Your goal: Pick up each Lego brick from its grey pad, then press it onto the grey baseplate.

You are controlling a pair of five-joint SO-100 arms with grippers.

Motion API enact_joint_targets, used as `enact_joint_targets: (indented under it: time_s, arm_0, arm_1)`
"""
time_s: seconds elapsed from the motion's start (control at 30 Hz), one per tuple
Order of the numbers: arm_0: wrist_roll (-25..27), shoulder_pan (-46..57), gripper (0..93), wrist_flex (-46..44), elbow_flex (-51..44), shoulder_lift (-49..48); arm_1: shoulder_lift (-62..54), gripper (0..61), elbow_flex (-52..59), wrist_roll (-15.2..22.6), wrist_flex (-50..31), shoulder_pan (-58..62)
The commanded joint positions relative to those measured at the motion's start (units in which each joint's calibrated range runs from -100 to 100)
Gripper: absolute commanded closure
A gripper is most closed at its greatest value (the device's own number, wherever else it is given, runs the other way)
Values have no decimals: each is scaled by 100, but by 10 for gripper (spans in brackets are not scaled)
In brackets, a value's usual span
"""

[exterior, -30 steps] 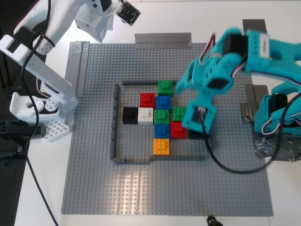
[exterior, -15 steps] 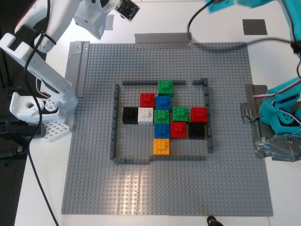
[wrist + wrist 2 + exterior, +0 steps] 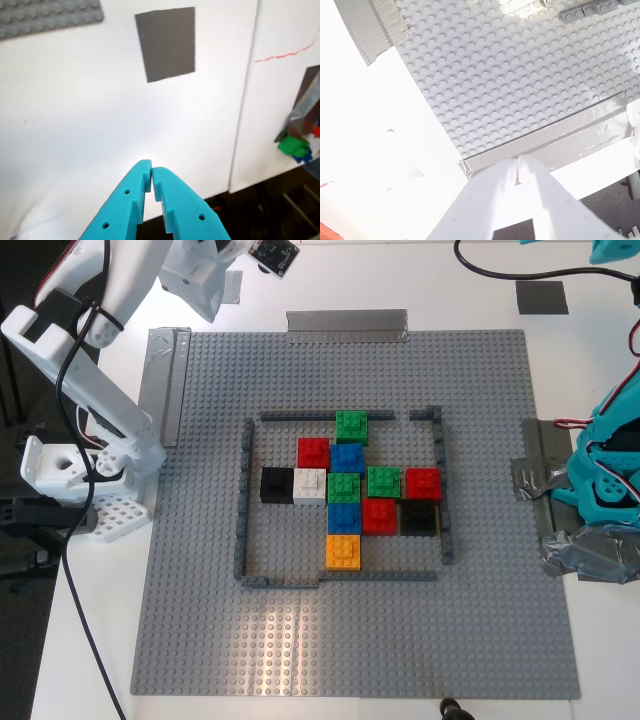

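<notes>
The grey baseplate (image 3: pixel 350 640) holds a cluster of bricks inside a low frame. Among them are a red brick (image 3: pixel 423 483) and a black brick (image 3: pixel 419 518) at the exterior view's right, and another black brick (image 3: pixel 276 483) at its left. The dark grey pad (image 3: pixel 541 297) is bare; it also shows in the first wrist view (image 3: pixel 166 44). My first gripper (image 3: pixel 151 170), teal, is shut and empty above the white table near that pad. My second gripper (image 3: pixel 516 161), white, is shut and empty over the baseplate's taped edge (image 3: pixel 495 75). The mid grey pad is not clearly visible.
A thin dark grey frame (image 3: pixel 243 500) surrounds green, blue, orange, white and red bricks. Silver tape strips (image 3: pixel 347 323) lie along the plate's edges. The teal arm's base (image 3: pixel 605 490) stands at the exterior view's right, the white arm's base (image 3: pixel 80 480) at its left. The table edge (image 3: pixel 235 190) is near my first gripper.
The teal arm has lifted off the brick cluster and swung up to the exterior view's upper right, uncovering the red and black bricks. The white arm has barely moved.
</notes>
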Motion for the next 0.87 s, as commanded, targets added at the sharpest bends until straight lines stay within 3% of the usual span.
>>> enact_joint_targets:
  time_s: [0.0, 0.83]
  arm_0:
    - [5, -354, 927, 348, -611, -333]
    - [49, -427, 927, 283, -656, -436]
  arm_1:
    - [-63, 612, -385, 24, -199, 35]
    - [-192, 612, -467, 78, -289, 158]
